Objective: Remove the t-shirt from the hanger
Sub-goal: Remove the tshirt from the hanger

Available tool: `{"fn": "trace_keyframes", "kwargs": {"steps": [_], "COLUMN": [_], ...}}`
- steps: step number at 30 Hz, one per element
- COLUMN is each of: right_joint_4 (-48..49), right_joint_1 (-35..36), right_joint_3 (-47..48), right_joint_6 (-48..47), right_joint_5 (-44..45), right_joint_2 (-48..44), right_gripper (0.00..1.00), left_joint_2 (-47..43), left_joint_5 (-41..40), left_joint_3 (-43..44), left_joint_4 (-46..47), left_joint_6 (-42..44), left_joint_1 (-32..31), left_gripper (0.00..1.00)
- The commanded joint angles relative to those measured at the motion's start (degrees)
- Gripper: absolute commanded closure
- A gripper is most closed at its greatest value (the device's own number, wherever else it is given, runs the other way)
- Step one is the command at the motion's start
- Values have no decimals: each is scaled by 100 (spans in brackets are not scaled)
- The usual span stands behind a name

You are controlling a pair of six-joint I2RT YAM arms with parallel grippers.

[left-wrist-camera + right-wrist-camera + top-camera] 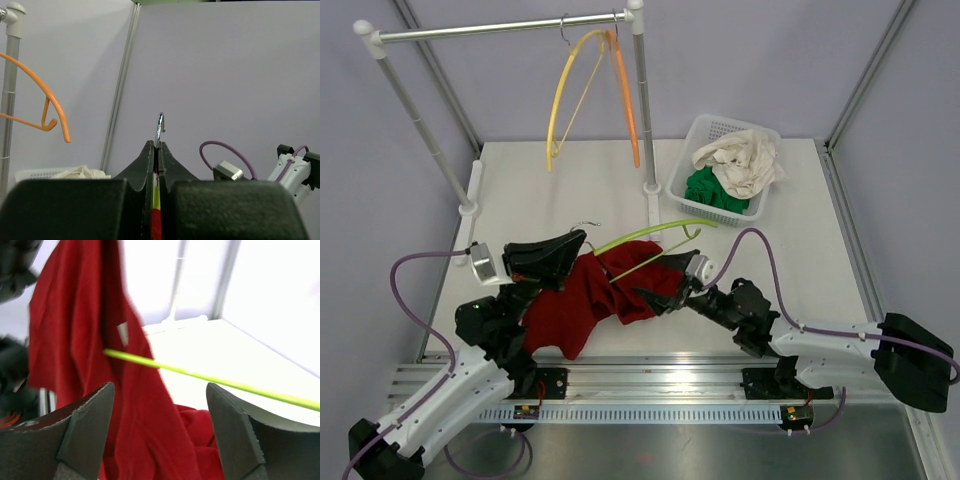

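T-shirt (582, 302): red, still on the lime-green hanger (655, 233), located at the near centre of the table (560, 180), between the two arms. The upper fabric hangs from the hanger. The lower fabric lies bunched on the table surface.

Left gripper (580, 238): fingers pressed together, pinching the hanger at its neck. In the left wrist view, a lime-green strip and red fabric show in the slit between the closed fingers (145, 160), and the metal hook (160, 123) stands up just above the fingertips.

Right gripper (653, 291): fingers (92, 415) spread wide, holding nothing. It sits against the right side of the t-shirt. In the right wrist view, the red fabric and one hanger arm cross the gap ahead of the open fingers.

Background: a clothes rail (500, 28) at the far edge carries a yellow hanger (563, 95) and an orange hanger (626, 100). A white basket (705, 125) at the far right holds white and green garments.
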Motion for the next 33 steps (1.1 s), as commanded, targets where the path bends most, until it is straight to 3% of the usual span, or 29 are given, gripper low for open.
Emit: {"fn": "trace_keyframes", "kwargs": {"steps": [1, 11, 18, 21, 23, 33], "right_joint_4": [-186, -1699, -1769, -1664, -1567, -1198], "right_joint_1": [49, 41, 41, 41, 41, 49], "right_joint_3": [33, 596, 798, 886, 921, 895], "right_joint_6": [476, 1374, 1909, 2234, 2349, 2850], "right_joint_5": [1041, 2123, 2835, 3222, 3302, 3505], "right_joint_2": [-416, -1235, -1095, -919, -840, -559], "right_gripper": [21, 29, 32, 38, 43, 52], "left_joint_2": [-163, -296, -164, 2, 56, 30], "left_joint_5": [-70, 80, 290, 536, 642, 712], "left_joint_3": [443, 611, 427, 409, 409, 207], "left_joint_4": [-239, -849, -402, -49, 13, 285], "left_joint_6": [205, 293, 170, 100, 73, 135], "left_joint_1": [-7, -7, -7, -7, -7, -7], "left_gripper": [100, 100, 100, 100, 100, 100]}}
